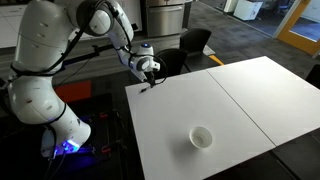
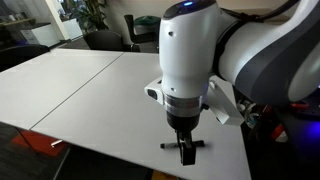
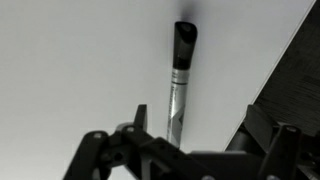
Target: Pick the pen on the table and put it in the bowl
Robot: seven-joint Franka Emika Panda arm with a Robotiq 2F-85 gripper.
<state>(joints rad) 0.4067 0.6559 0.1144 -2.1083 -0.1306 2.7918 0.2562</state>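
The pen (image 3: 178, 80) has a silvery barrel and a dark end. It lies flat on the white table (image 1: 230, 100) near a corner, and shows as a short dark stick in both exterior views (image 2: 183, 145) (image 1: 145, 88). My gripper (image 2: 185, 152) points straight down at the pen. In the wrist view its fingers (image 3: 185, 145) are apart on either side of the barrel, so it is open and holds nothing. The small white bowl (image 1: 201, 137) stands upright far from the pen, near the opposite long edge; it is out of the other views.
The table edge (image 3: 275, 75) runs close beside the pen, with dark floor beyond. A seam (image 1: 240, 105) splits the tabletop into two panels. Black chairs (image 1: 190, 45) stand at the far side. The robot base (image 1: 45, 110) is beside the table.
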